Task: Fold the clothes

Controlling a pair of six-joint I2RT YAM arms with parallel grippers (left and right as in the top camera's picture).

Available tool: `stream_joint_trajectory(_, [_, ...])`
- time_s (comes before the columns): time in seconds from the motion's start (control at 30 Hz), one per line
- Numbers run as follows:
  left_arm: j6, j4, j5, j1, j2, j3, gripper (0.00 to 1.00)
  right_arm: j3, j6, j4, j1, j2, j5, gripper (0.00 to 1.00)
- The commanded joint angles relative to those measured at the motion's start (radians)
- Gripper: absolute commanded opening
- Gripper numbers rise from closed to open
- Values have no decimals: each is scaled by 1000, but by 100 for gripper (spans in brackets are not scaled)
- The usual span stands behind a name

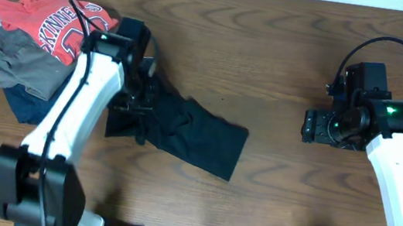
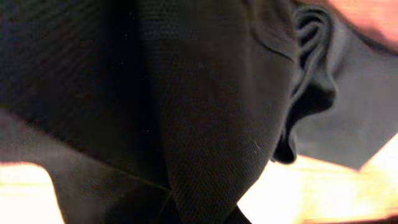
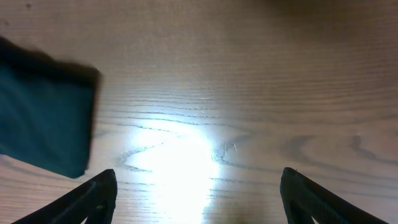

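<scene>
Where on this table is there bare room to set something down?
Widest bare patch: the table between the black garment and the open right hand. Also bare: the far strip beyond the garment, and the near strip in front of it. Crowded: the far-left corner, where the clothes pile lies and the left arm reaches over the garment.

- Left gripper (image 1: 138,103): in the overhead view its fingers are lost against the black clothes (image 1: 191,135), so the grip is unreadable.
- Left wrist view: clothes (image 2: 205,112) fill the frame, blurred and cut off on every side, with the fingers hidden.
- Right gripper (image 3: 199,174): fingers (image 3: 87,202) cut off by the near edge.
- Right wrist view: clothes (image 3: 43,124) cut off at the left edge.
- Red shirt (image 1: 38,17): lettering partly hidden by the left arm (image 1: 81,105).
- Navy garment (image 1: 27,106): mostly under the grey garment (image 1: 13,61).
</scene>
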Motion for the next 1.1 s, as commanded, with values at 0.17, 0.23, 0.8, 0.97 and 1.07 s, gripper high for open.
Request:
stream_joint_trajectory(0.17, [-95,13,-95,-298,10,14,6,-35,3,-8,-9,105,12,76])
stream_joint_trajectory(0.23, [-117,40,-99,-369,39,14,6,-35,4,-8,-9,110,12,76])
stream_joint_trajectory(0.8, [-151,150,-165,-632,207,61,46,-35,3,-19,-9,110,12,78])
stream_joint_trajectory(0.97, [-151,-12,-229,-631,98,233,53,-35,3,-13,-9,110,12,79])
stream_joint_trajectory(1.07, [-151,-46,-354,-629,5,303,79,-35,-66,2,-8,110,-49,80])
